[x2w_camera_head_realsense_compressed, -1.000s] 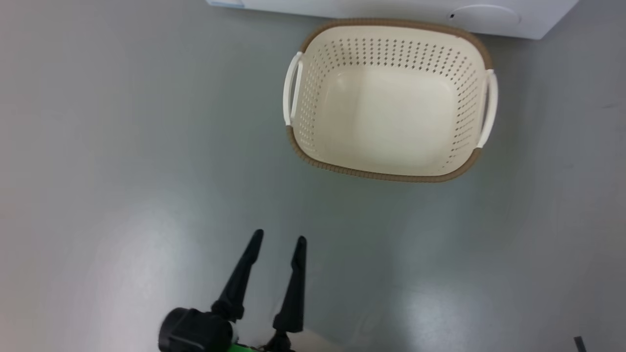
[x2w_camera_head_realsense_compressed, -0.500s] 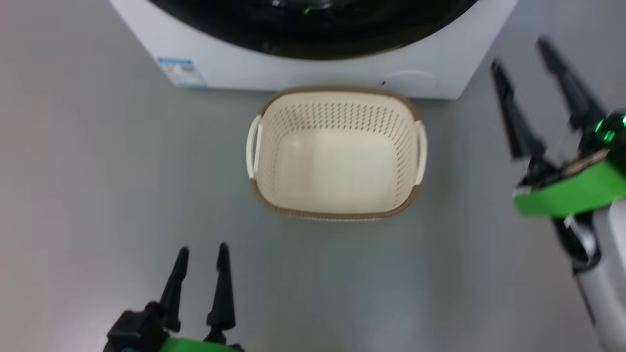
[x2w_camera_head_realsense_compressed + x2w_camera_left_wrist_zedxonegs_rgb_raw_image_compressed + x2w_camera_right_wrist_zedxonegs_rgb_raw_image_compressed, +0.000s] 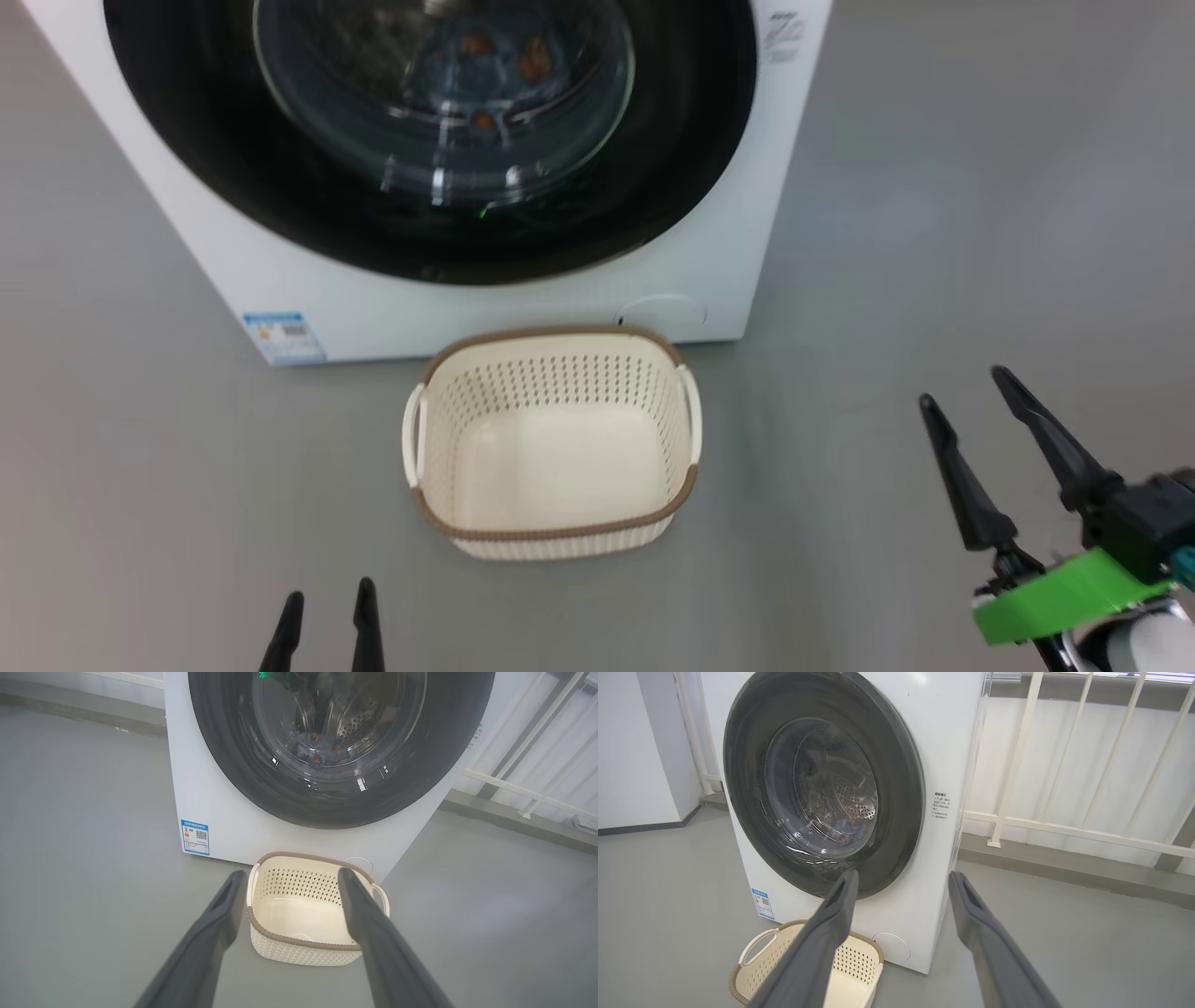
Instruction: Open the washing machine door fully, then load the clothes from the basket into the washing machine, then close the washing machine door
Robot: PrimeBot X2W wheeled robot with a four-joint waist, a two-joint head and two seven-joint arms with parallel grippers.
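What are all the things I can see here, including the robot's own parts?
Washing machine: one, white, standing on the floor.
Washing machine door: one, glossy black with a clear glass centre, shut on the machine's front.
Clothes: small pile, blue with orange, inside the machine behind the door glass.
Basket: one, cream with a brown rim, empty, on the floor before the machine.
Label sticker: one, blue, machine's lower front corner.
Railing: one, white, beyond the machine.
Floor: grey, all around.
Left fingers: two, dark, apart, holding nothing, head view's bottom edge.
Right fingers: two, dark, apart, holding nothing, head view's lower right.
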